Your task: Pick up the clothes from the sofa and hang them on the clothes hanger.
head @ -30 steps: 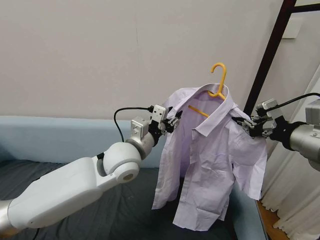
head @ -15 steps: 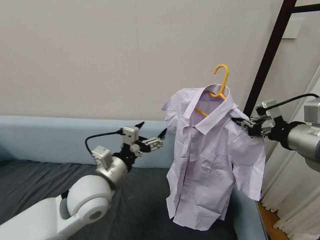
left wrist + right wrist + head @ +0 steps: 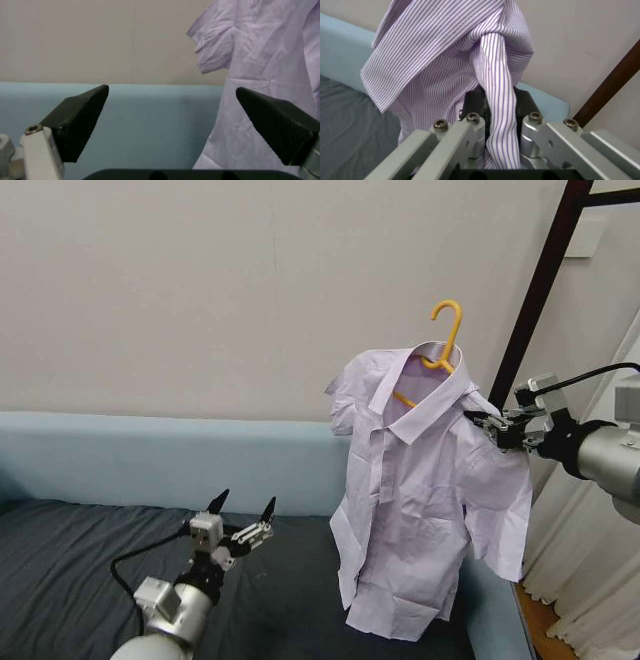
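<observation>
A pale lilac striped shirt (image 3: 425, 490) hangs in the air on a yellow hanger (image 3: 445, 335), in front of the wall right of centre. My right gripper (image 3: 487, 426) is shut on the shirt's shoulder; the right wrist view shows a fold of the striped shirt (image 3: 497, 112) pinched between its fingers. My left gripper (image 3: 241, 520) is low over the sofa, left of the shirt and apart from it, open with nothing in it. From the left wrist view the shirt (image 3: 260, 75) hangs beyond the spread fingertips (image 3: 82, 116).
The sofa has a dark grey seat (image 3: 70, 570) and a light blue backrest (image 3: 120, 455). A dark wooden post (image 3: 535, 290) leans up at the right, behind the shirt. White curtain folds (image 3: 590, 580) hang at the far right.
My left gripper has let go of the shirt's left shoulder and dropped down and left towards the sofa, fingers spread. The shirt hangs from the right gripper and has swung a little rightward.
</observation>
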Controlling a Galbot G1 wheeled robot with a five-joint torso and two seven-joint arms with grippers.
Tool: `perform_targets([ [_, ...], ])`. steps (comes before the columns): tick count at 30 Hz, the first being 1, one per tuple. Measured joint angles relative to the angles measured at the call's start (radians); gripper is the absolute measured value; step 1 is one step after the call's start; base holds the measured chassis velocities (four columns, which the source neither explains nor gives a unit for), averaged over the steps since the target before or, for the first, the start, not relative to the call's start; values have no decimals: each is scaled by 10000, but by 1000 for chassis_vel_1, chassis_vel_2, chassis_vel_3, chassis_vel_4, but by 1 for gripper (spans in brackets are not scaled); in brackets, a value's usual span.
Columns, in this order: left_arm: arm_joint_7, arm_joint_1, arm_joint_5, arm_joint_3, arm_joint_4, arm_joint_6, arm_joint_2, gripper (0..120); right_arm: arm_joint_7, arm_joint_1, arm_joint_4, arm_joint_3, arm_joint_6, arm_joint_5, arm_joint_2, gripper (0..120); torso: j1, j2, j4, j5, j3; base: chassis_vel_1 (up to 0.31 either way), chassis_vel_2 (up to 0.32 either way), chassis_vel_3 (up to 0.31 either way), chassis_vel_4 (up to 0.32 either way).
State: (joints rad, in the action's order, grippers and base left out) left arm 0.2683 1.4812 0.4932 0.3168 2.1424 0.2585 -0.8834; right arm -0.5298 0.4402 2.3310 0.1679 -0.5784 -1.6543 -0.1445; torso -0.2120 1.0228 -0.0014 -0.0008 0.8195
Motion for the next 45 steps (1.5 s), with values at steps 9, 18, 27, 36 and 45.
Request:
perform_targets([
  [9, -783, 2527, -1281, 1097, -266, 1579, -1735, 100, -1430, 80, 379, 375, -402, -813, -290, 7, 0, 0, 0, 2, 0, 0, 0, 0, 0],
  [18, -718, 3199, -1754, 1065, -475, 2022, -2488, 100, -2938, 67, 465, 1317, -1004, -2350, -126, 7, 0, 0, 0, 1, 0, 0, 0, 0, 0],
  [27, -694, 3144, -1743, 1026, -474, 2013, -2473, 100, -4977, 23, -23, 2486, -1287, -4242, 115, 7, -1, 0, 1, 1, 1, 0, 0, 0, 0],
  [36, -679, 3107, -1709, 1007, -465, 1977, -2448, 100, -5874, -152, -1859, 3155, -1571, -4932, 866, 7, -1, 0, 1, 0, 1, 0, 0, 0, 0],
  [45, -671, 3091, -1695, 999, -460, 1960, -2437, 100, -4506, -158, -3280, 2010, -1573, -1951, 1022, 7, -1, 0, 3, 1, 2, 0, 0, 0, 0],
])
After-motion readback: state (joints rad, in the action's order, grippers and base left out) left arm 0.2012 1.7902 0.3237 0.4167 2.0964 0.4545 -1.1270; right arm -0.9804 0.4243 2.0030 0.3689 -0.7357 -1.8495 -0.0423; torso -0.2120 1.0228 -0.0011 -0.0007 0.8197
